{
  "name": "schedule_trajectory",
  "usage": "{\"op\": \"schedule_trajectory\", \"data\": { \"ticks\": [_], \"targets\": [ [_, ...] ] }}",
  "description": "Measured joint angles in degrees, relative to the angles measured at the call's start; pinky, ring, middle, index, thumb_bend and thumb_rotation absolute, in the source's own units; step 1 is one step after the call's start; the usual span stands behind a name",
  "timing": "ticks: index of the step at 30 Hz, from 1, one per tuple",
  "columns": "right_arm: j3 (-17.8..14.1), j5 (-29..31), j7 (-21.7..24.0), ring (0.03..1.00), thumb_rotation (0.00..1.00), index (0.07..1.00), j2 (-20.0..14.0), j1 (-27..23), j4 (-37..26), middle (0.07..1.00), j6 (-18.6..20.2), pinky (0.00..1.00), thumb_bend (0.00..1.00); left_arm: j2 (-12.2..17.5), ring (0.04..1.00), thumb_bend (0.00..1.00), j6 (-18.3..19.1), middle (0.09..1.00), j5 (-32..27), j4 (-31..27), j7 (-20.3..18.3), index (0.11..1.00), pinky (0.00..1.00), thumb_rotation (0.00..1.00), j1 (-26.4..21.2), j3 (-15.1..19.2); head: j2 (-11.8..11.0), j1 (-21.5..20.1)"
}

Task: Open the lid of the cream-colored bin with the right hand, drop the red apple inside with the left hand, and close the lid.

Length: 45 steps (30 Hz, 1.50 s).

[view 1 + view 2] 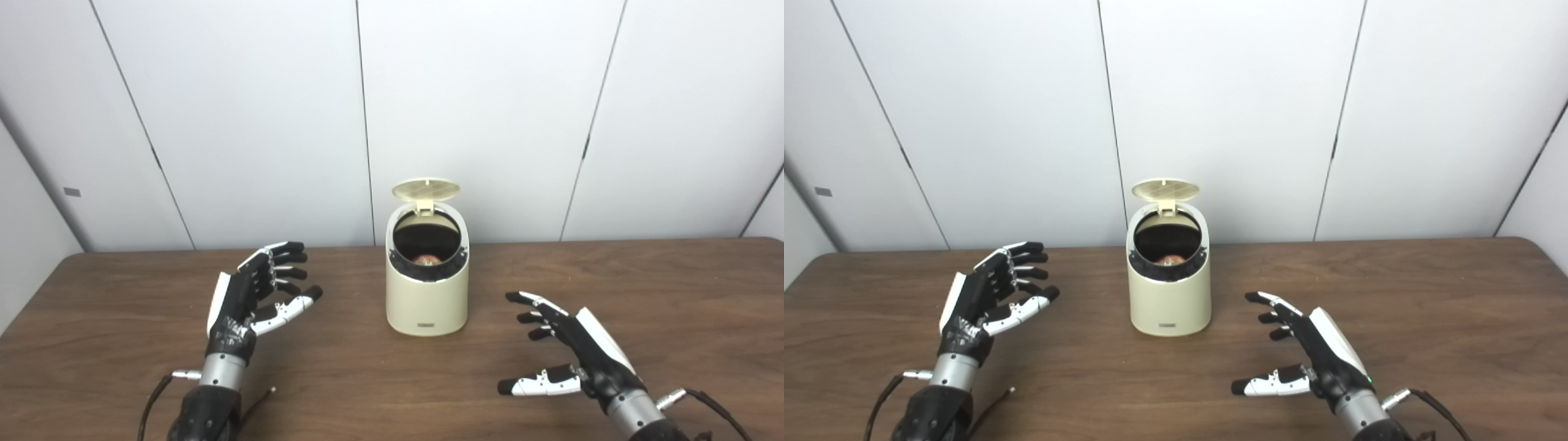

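Ahead of the right hand's (pixel 572 352) splayed, empty fingers (pixel 531 301), up and to their left, stood the cream-colored bin (pixel 427 288), a smooth, rounded plastic tub on the dark wood-grain table (pixel 674 294). Its ribbed round lid (pixel 425 190) was tipped up at the back hinge, and the red apple (pixel 427 260) lay inside. The left hand (pixel 251 294) was also spread, holding nothing. Both hands seemed about equally near, so closing looked a reach over the rim.

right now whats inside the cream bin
The lid is up, and the top of the red apple shows low in the cream bin. The front rim covers the rest of the apple and the bin's floor.
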Motion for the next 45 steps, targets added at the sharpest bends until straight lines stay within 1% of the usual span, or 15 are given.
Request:
{"op": "schedule_trajectory", "data": {
  "ticks": [4, 7, 9, 11, 15, 20, 22, 24, 27, 30, 33, 36, 40, 42, 45],
  "targets": [
    [-0.3, 0.6, -0.2, 0.804, 0.17, 0.855, 0.0, -0.8, 0.2, 0.894, -0.4, 0.66, 0.75, -1.3, 0.624, 0.59, -0.3, 0.703, -0.3, 2.7, -0.6, 0.730, 0.51, 0.00, 2.2, 0.2, -0.3, -0.1],
    [-0.6, 0.8, -0.4, 0.812, 0.17, 0.865, 0.1, -0.9, 0.2, 0.884, -0.7, 0.70, 0.74, -2.1, 0.616, 0.58, -1.9, 0.695, -0.2, 4.3, -0.8, 0.727, 0.51, 0.00, 3.2, 0.6, -0.5, -0.8],
    [-0.7, 1.0, -0.5, 0.812, 0.22, 0.858, 0.3, -1.8, 0.2, 0.871, -0.8, 0.72, 0.74, -2.1, 0.611, 0.56, -3.6, 0.689, -0.1, 4.8, -0.9, 0.724, 0.51, 0.00, 3.2, 0.9, -0.8, -1.1],
    [-0.9, 1.0, -0.7, 0.807, 0.30, 0.860, 0.5, -3.7, 0.2, 0.870, -0.9, 0.69, 0.72, -2.1, 0.608, 0.57, -4.1, 0.684, 0.1, 5.2, -1.1, 0.726, 0.51, 0.00, 3.2, 0.9, -0.9, -1.4],
    [-0.7, -0.2, -0.6, 0.821, 0.41, 0.865, 0.3, -9.2, 0.1, 0.871, -1.0, 0.69, 0.71, -2.3, 0.608, 0.58, -4.3, 0.672, 0.2, 5.4, -1.3, 0.716, 0.52, 0.00, 3.1, 0.9, -1.5, -2.0],
    [-0.2, -0.7, -0.3, 0.853, 0.50, 0.881, 0.0, -15.8, 1.9, 0.886, -1.1, 0.73, 0.71, -2.4, 0.597, 0.58, -4.6, 0.656, 0.4, 5.8, -1.4, 0.700, 0.51, 0.00, 3.0, 0.8, -2.2, -2.3],
    [0.2, -1.3, 0.2, 0.865, 0.51, 0.892, -0.6, -18.2, 2.7, 0.901, -1.1, 0.75, 0.70, -2.4, 0.601, 0.58, -5.2, 0.658, 0.4, 6.0, -1.6, 0.701, 0.51, 0.00, 3.0, 0.7, -2.2, -2.3],
    [1.2, -2.7, 1.5, 0.843, 0.54, 0.887, -1.4, -21.2, 3.6, 0.895, -0.2, 0.71, 0.72, -2.4, 0.605, 0.58, -6.1, 0.661, 0.3, 6.1, -1.8, 0.702, 0.52, 0.00, 3.0, 0.7, -2.4, -2.4],
    [3.0, -6.1, 3.2, 0.820, 0.57, 0.892, -2.4, -26.2, 4.1, 0.890, 2.9, 0.66, 0.72, -2.5, 0.601, 0.57, -6.3, 0.659, 0.3, 6.2, -1.9, 0.699, 0.52, 0.00, 3.0, 0.7, -2.4, -2.3],
    [4.2, -7.5, 6.0, 0.848, 0.56, 0.909, -2.5, -30.8, 4.2, 0.909, 5.6, 0.68, 0.70, -2.6, 0.598, 0.57, -6.6, 0.659, 0.2, 6.3, -2.0, 0.699, 0.51, 0.00, 2.9, 0.8, -2.5, -2.3],
    [5.5, -8.1, 8.1, 0.882, 0.57, 0.916, -2.4, -33.2, 5.0, 0.927, 7.5, 0.74, 0.71, -2.7, 0.604, 0.58, -6.7, 0.659, 0.1, 6.6, -2.2, 0.703, 0.52, 0.00, 2.7, 0.8, -2.5, -2.3],
    [7.2, -9.4, 8.9, 0.921, 0.58, 0.921, -2.5, -34.7, 8.3, 0.933, 7.5, 0.80, 0.67, -2.7, 0.610, 0.59, -6.7, 0.662, 0.2, 7.0, -2.2, 0.702, 0.54, 0.00, 2.5, 0.8, -2.3, -2.2],
    [9.5, -10.6, 9.0, 0.899, 0.59, 0.890, -3.3, -35.7, 11.5, 0.914, 5.8, 0.76, 0.70, -2.7, 0.607, 0.59, -6.7, 0.660, 0.2, 7.0, -2.2, 0.698, 0.54, 0.00, 2.5, 0.8, -2.1, -1.7],
    [10.6, -10.8, 9.5, 0.922, 0.61, 0.887, -4.1, -36.8, 13.2, 0.913, 4.7, 0.80, 0.68, -2.7, 0.602, 0.58, -6.7, 0.658, 0.2, 7.0, -2.2, 0.697, 0.53, 0.00, 2.5, 0.8, -2.1, -1.7],
    [12.8, -11.6, 12.1, 0.966, 0.61, 0.889, -5.4, -38.0, 13.5, 0.926, 3.9, 0.85, 0.67, -2.7, 0.595, 0.58, -6.7, 0.654, 0.2, 7.0, -2.1, 0.699, 0.51, 0.00, 2.5, 0.8, -1.8, -1.6]
  ]
}}
